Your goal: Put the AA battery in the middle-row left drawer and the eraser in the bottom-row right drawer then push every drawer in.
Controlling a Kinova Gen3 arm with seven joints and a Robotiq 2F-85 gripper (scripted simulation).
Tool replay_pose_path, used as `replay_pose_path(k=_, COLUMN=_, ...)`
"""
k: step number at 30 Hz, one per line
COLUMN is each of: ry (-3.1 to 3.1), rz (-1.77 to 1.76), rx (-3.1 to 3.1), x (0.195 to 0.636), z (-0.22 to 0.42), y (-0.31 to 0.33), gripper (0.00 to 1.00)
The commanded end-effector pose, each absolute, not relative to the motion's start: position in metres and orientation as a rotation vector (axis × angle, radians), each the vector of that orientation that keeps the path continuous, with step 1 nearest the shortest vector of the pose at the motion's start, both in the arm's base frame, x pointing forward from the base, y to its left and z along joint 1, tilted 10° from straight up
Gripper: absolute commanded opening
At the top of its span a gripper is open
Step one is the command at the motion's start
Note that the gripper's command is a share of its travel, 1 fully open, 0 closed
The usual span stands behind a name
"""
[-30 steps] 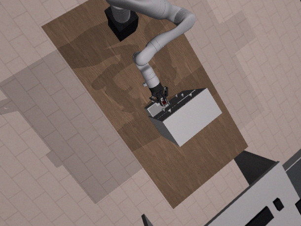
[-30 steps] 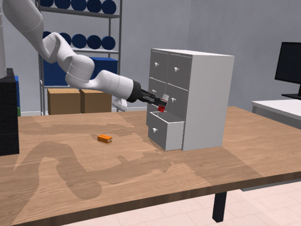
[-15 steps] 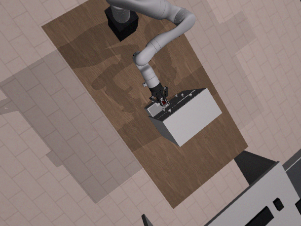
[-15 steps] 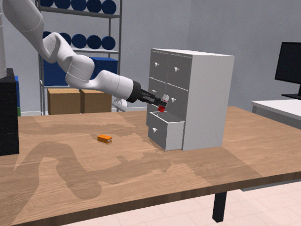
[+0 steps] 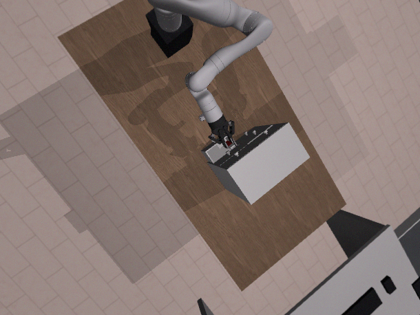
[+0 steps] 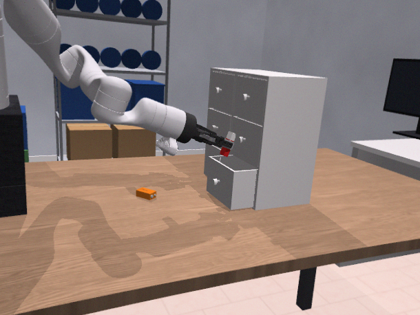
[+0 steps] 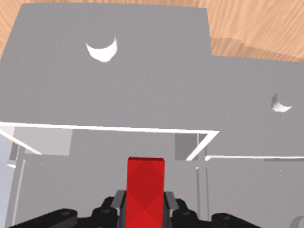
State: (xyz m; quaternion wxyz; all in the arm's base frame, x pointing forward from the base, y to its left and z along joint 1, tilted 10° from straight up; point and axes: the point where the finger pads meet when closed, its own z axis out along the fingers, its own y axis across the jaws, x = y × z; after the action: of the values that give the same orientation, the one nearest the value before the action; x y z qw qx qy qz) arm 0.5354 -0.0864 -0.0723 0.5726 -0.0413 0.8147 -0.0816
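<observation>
One orange rectangular battery [image 6: 146,193] lies on the wooden table [image 5: 275,223] [image 6: 165,220] [image 7: 255,25], visible only in the exterior view; its dark top marking is too small to read. Beyond, the black two-fingered gripper [image 5: 227,142] [image 6: 227,144] [image 7: 144,204] is closed on the red-and-white block eraser [image 5: 228,142] [image 6: 224,151] [image 7: 145,182], tilted above the pulled-out bottom-right grey drawer [image 5: 214,154] [image 6: 244,189] [image 7: 145,95] of the white-and-grey chest [image 5: 268,163] [image 6: 292,137] [image 7: 255,130]. The exterior view shows the eraser's white end; the wrist view, only red. I can't tell where the AA battery is.

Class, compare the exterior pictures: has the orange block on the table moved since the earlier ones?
No. The orange block shows no visible shift in any direction: its gap from the arm's black pedestal looks the same.
</observation>
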Motion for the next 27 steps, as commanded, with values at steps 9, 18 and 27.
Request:
replay_pose_path(k=9, ry=1.909, rz=-0.191, rx=-0.097, x=0.5358, z=-0.0715, y=-0.0861, gripper=0.38)
replay_pose_path(k=18, ry=1.909, rz=-0.191, rx=-0.097, x=0.5358, z=-0.0715, y=-0.0861, gripper=0.38)
replay_pose_path(k=27, ry=1.909, rz=-0.191, rx=-0.097, x=0.5357, z=-0.0716, y=-0.0860, gripper=0.38)
